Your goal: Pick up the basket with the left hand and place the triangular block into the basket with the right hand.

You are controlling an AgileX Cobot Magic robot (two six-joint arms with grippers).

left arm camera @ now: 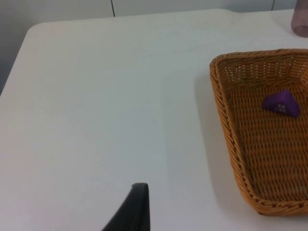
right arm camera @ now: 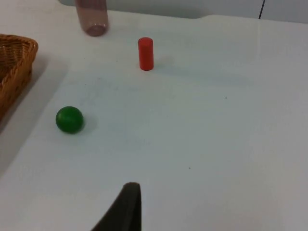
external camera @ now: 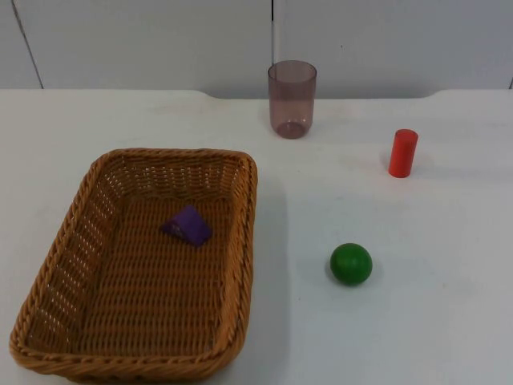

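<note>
A brown wicker basket (external camera: 250, 241) rests flat on the white table at the left. A purple triangular block (external camera: 187, 225) lies inside it, on the woven floor toward the far end; the left wrist view shows the same block (left arm camera: 281, 103) in the basket (left arm camera: 222, 110). My left gripper (left arm camera: 135, 209) hangs over bare table to the left of the basket, well apart from its rim. My right gripper (right arm camera: 126, 207) hangs over the table to the right, nearer than the green ball, with a corner of the basket (right arm camera: 19, 53) far off to its side. Neither gripper holds anything.
A translucent purplish cup (external camera: 292, 99) stands at the back centre near the grey wall. A red cylinder (external camera: 403, 152) stands upright at the right, and a green ball (external camera: 351, 263) lies right of the basket. The right wrist view shows the ball (right arm camera: 70, 119) and cylinder (right arm camera: 146, 53).
</note>
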